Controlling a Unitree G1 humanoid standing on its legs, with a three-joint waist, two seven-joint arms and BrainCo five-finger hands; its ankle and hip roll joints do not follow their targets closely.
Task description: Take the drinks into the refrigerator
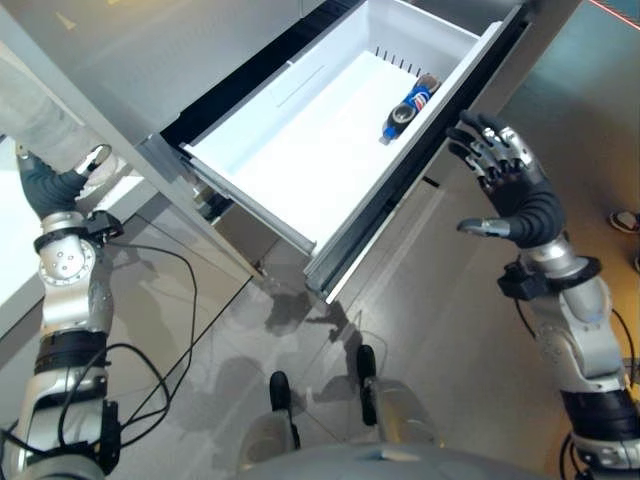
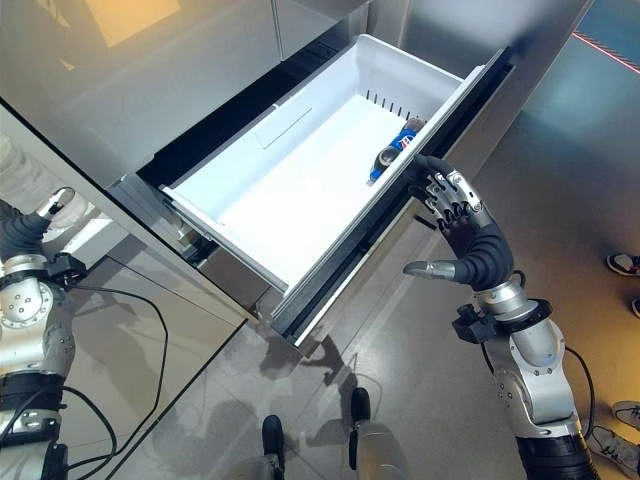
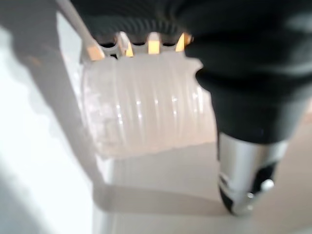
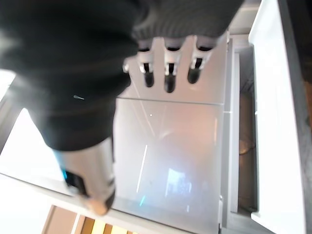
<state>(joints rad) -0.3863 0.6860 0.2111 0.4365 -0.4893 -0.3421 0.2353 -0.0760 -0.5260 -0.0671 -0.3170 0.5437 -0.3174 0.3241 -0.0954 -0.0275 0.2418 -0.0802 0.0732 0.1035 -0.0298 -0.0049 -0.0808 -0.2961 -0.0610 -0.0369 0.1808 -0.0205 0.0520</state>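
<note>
One drink in, drawer not yet shut

Bottle lies on its side in the white drawer, at 2 o'clock near the front wall; fridge drawer pulled fully out. R hand is empty, fingers spread & relaxed, at the drawer front. L hand at 9 o'clock, fingers open at a clear ribbed bottle. Left, prob.: load that, push drawer shut.

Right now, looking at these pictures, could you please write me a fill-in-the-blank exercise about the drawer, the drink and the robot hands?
1. The white refrigerator drawer is pulled ____.
2. Inside the drawer lies one blue ____ on its side.
3. The right robot hand is at the drawer's front panel, with its fingers ____.
4. The left robot hand is open at a ribbed clear ____.

Missing words: open; bottle; open; bottle
</note>
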